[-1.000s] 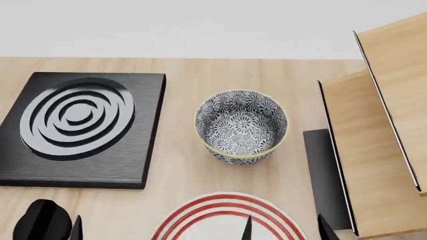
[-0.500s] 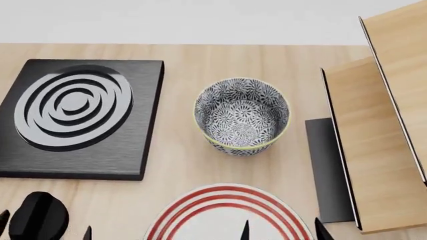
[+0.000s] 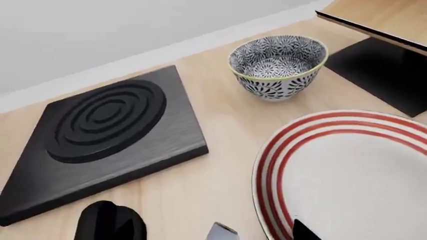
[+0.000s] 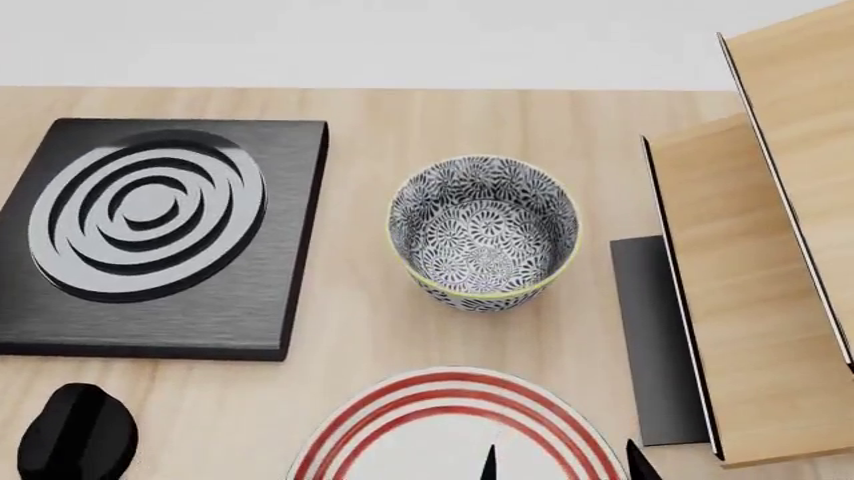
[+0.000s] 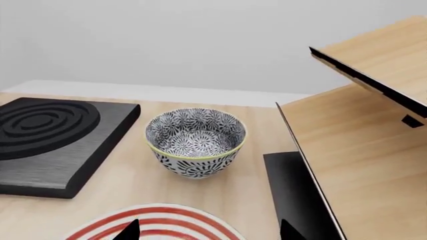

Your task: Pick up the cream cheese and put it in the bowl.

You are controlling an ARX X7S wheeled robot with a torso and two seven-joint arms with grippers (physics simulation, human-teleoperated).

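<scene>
Black, seemingly pointed pincer (image 4: 558,462) tips

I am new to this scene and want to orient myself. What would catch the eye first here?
The blue-and-white patterned bowl stands empty at the middle of the wooden table. To its left lies a black slab with raised concentric rings, and nearer the robot a white plate with red rings. No cream cheese is visible.

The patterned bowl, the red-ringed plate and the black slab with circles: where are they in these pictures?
bowl (image 4: 483,215), head view, on its inner wall.
red-ringed plate (image 3: 347,175), left wrist view, on its white middle.
black slab (image 5: 40,135), right wrist view, on its grooved top.
</scene>
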